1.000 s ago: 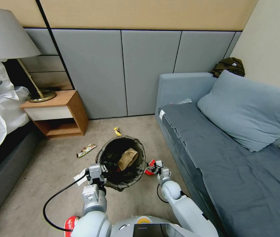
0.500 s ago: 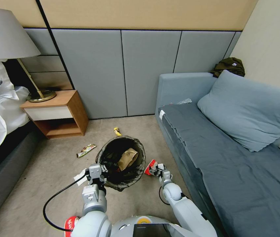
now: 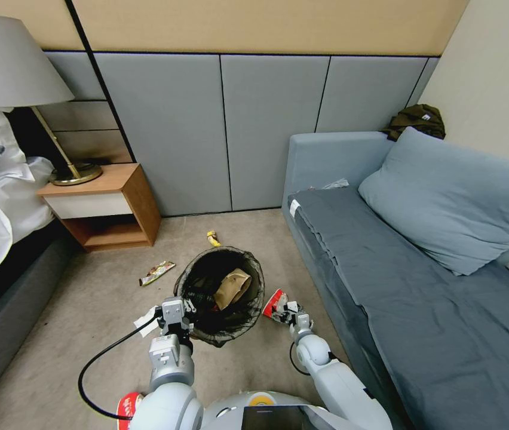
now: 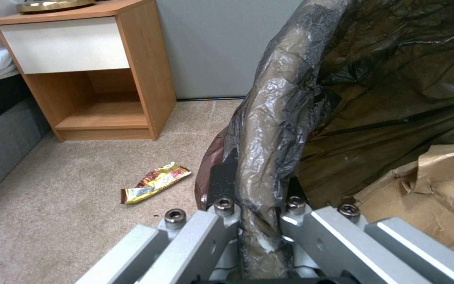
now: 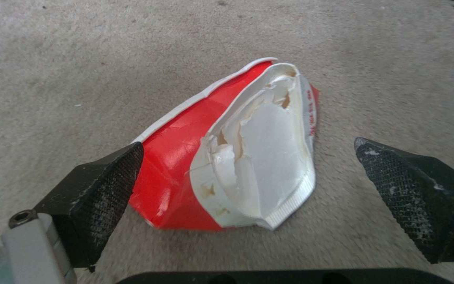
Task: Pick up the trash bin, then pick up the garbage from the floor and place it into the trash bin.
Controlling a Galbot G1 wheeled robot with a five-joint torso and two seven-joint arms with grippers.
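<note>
Red-and-white paper cup lengthwise between pincer (image 5: 248,189) pads

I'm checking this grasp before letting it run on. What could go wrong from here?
1. The right gripper has open jaws straddling the torn red-and-white paper cup on the beige carpet. The cup is thin and crumpled, so it may fold or slip out as the jaws close.
2. The left gripper pinches only the rim of the round bin with the black bag liner. The slick liner could slide, tilting the bin and spilling the tan paper bag.
</note>
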